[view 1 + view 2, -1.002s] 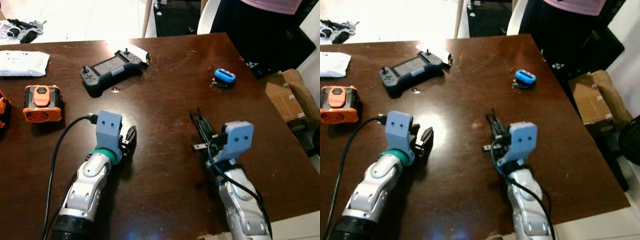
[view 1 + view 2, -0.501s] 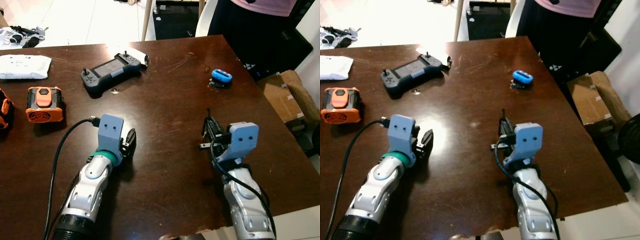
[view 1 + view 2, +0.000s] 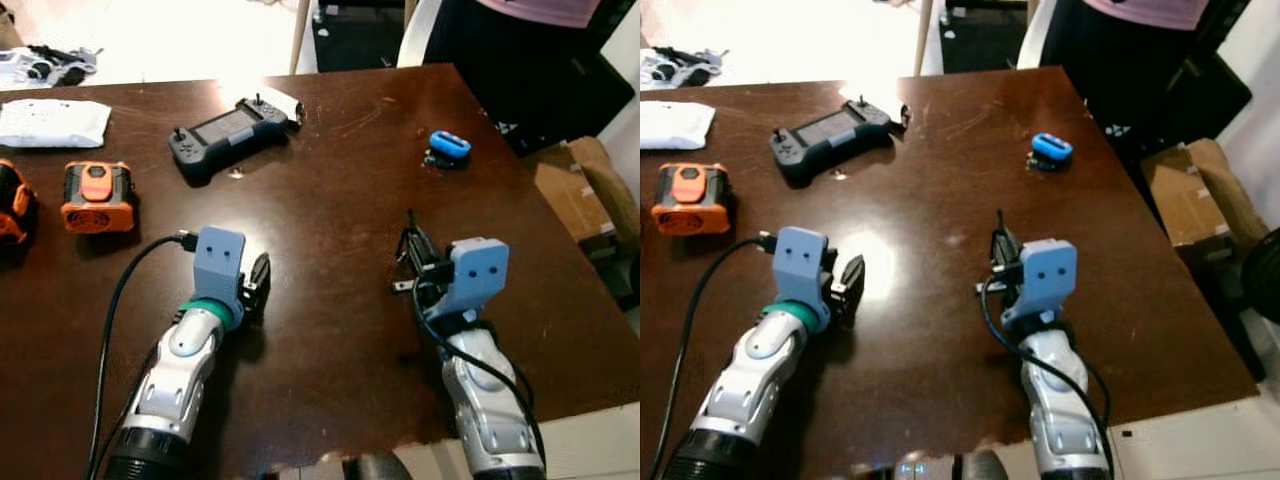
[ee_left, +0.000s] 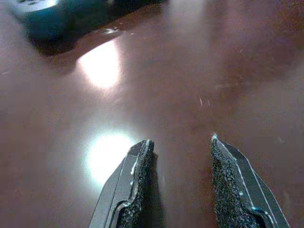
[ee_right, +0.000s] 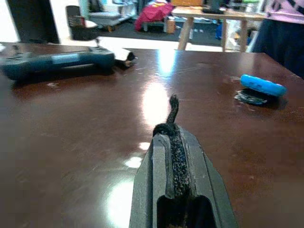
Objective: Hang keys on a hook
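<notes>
On a dark brown table [image 3: 330, 190] my right gripper [image 3: 418, 262] is shut on a black cord [image 5: 173, 107], whose end sticks up past the fingertips. Black loops and a small metal piece, apparently the keys [image 3: 402, 290], hang beside the fingers. A small blue object on a black base [image 3: 450, 147] sits further ahead, near the table's far right edge; it also shows in the right wrist view [image 5: 262, 85]. My left gripper [image 3: 258, 280] rests low over the table to the left, its fingers [image 4: 137, 166] open with only bare tabletop between them.
A dark handheld game controller [image 3: 230, 130] lies at the far middle. An orange device [image 3: 95, 195] and a white packet [image 3: 55, 122] are on the left. A person in dark clothes [image 3: 500, 40] stands beyond the far right corner, beside a cardboard box [image 3: 575, 195].
The camera has shifted a little. My right gripper, still shut on the cord, has drifted slightly to the right over the table. The left arm has stayed put.
</notes>
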### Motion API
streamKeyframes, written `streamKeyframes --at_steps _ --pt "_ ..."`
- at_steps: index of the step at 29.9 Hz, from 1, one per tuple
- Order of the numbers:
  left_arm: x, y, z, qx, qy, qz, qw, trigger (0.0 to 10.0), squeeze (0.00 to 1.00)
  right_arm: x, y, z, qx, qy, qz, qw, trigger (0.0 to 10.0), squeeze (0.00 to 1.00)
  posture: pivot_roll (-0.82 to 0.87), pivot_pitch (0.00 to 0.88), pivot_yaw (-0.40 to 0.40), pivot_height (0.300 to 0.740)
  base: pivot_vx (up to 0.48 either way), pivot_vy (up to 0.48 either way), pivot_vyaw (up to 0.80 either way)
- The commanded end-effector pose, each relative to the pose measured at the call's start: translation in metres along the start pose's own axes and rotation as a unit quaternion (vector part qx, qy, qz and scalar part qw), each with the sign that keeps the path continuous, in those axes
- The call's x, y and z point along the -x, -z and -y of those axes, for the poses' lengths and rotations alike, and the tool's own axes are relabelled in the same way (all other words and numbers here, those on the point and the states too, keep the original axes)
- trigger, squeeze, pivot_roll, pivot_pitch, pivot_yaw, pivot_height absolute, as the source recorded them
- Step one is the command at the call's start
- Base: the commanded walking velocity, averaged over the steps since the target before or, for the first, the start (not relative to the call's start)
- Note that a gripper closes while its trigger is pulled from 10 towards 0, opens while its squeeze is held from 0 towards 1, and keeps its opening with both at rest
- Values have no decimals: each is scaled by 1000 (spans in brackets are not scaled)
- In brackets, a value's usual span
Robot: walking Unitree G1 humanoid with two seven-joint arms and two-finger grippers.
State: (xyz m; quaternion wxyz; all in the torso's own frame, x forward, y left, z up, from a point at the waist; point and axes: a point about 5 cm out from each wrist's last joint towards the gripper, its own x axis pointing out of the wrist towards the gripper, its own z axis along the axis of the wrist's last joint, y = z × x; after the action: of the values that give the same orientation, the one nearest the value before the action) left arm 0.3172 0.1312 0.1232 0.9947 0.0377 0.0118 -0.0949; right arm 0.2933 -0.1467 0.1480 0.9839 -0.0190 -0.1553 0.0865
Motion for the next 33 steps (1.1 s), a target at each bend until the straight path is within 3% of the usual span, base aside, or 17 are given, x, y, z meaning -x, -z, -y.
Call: streamKeyframes --at_steps 1,6,11,17,20,33 --pt "2 8 2 -2 2 -12 1000 10000 0 2 6 -3 -1 -8 -10 1000 10000 0 -126 114 47 740 -476 0 0" --pt "1 7 3 -4 5 -8 1000 10000 0 1 6 -7 -2 -18 -10 1000 10000 0 -126 115 46 740 -469 0 0" --pt "0 7 3 -5 3 -6 1000 10000 0 0 4 -11 36 -35 -1 999 10000 0 -123 116 46 740 -451 0 461" --pt "0 8 4 -5 2 -6 1000 10000 0 -2 5 -11 35 -37 2 999 10000 0 -122 115 41 740 -420 0 800" --pt "0 8 4 -4 2 -5 1000 10000 0 -2 4 -13 20 -44 3 999 10000 0 -123 113 40 740 -346 0 0" --pt "0 11 7 -7 9 -12 1000 10000 0 -2 6 -12 13 -46 2 999 10000 0 -123 109 38 740 0 0 0"
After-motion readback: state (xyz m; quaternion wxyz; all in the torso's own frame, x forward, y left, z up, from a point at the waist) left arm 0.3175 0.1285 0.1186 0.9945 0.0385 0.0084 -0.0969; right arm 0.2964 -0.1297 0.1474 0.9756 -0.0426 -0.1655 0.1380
